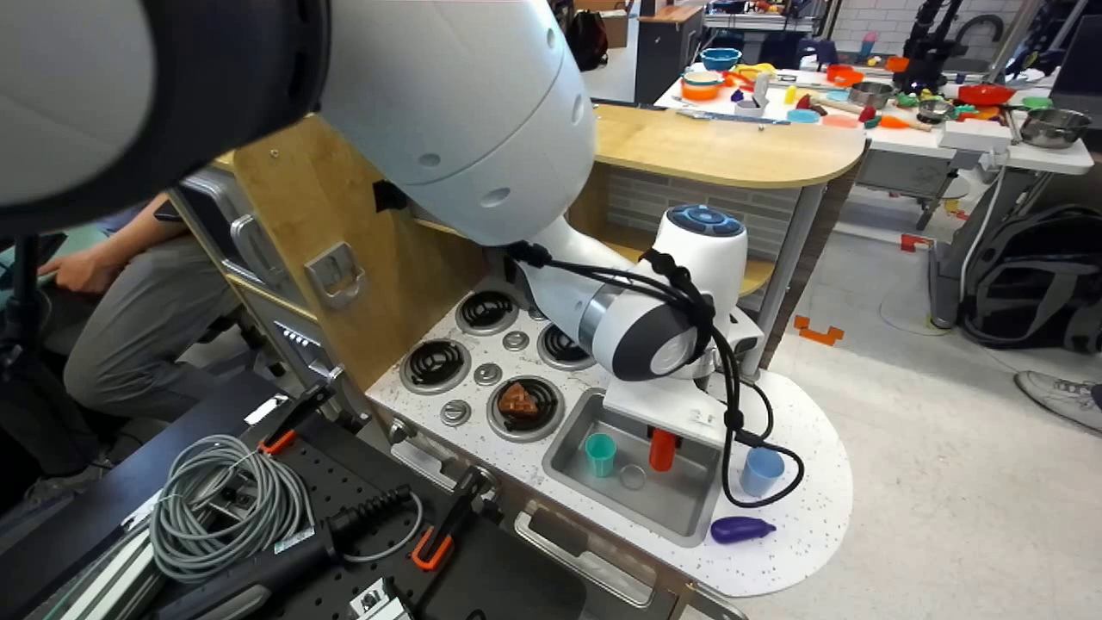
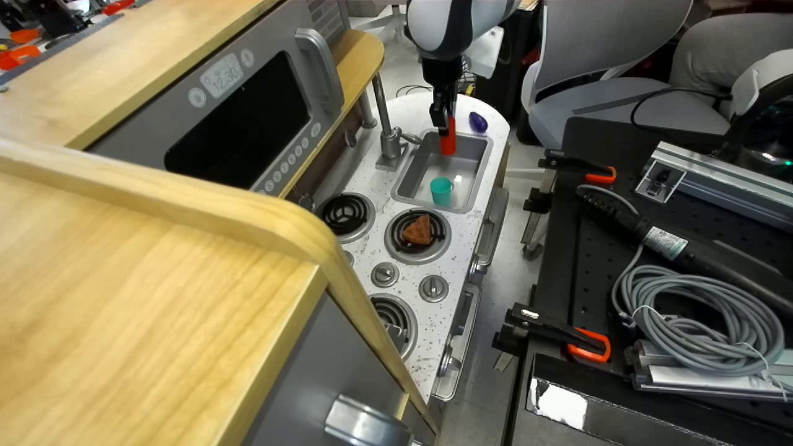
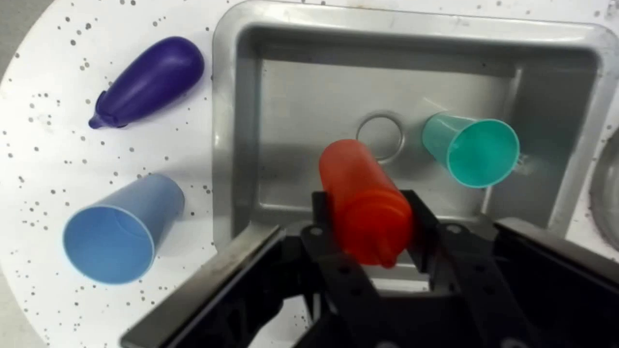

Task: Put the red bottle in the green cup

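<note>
The red bottle point(image 3: 350, 169) is held between the two black fingers of my gripper point(image 3: 367, 212), nozzle toward the wrist camera. In both exterior views the bottle point(image 1: 662, 451) point(image 2: 448, 141) looks about upright over the sink; its exact height above the sink floor is hard to tell. The green cup point(image 3: 483, 152) stands upright in the sink, mouth up, nothing seen inside. It is apart from the bottle, to its right in the wrist view. The cup also shows in both exterior views point(image 1: 600, 454) point(image 2: 441, 191). The gripper point(image 2: 443, 118) is partly hidden in an exterior view.
The metal sink point(image 3: 224, 145) has raised walls around the cup. A blue cup point(image 3: 116, 237) and a purple eggplant point(image 3: 154, 77) lie beyond one sink end on the counter. A faucet point(image 2: 390, 144) stands beside the sink. A brown piece point(image 2: 418, 230) sits on the nearest burner.
</note>
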{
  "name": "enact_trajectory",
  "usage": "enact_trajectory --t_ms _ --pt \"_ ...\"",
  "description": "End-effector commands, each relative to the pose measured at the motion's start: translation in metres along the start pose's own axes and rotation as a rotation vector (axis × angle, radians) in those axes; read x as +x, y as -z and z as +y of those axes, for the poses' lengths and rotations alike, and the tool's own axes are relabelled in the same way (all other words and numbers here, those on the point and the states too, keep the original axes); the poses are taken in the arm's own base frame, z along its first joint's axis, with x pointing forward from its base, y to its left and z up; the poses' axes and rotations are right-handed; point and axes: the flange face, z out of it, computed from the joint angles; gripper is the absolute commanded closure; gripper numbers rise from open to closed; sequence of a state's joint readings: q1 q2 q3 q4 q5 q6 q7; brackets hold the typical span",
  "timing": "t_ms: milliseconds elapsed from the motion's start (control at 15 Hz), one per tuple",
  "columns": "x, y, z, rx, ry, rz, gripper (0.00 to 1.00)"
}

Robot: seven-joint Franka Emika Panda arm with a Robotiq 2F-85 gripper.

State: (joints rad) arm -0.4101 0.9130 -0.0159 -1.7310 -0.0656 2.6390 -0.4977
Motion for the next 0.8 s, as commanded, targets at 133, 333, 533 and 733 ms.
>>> enact_trajectory --t_ms 133,333,533,733 --pt "-0.002 0.046 -0.021 0.087 -0.033 0.034 0.87" --pt "-0.006 0.057 -0.033 0.096 -0.027 0.05 0.87" --pt "-0.012 0.065 -0.049 0.094 -0.011 0.046 0.87" --pt "-0.018 0.065 -0.063 0.1 -0.001 0.032 0.87"
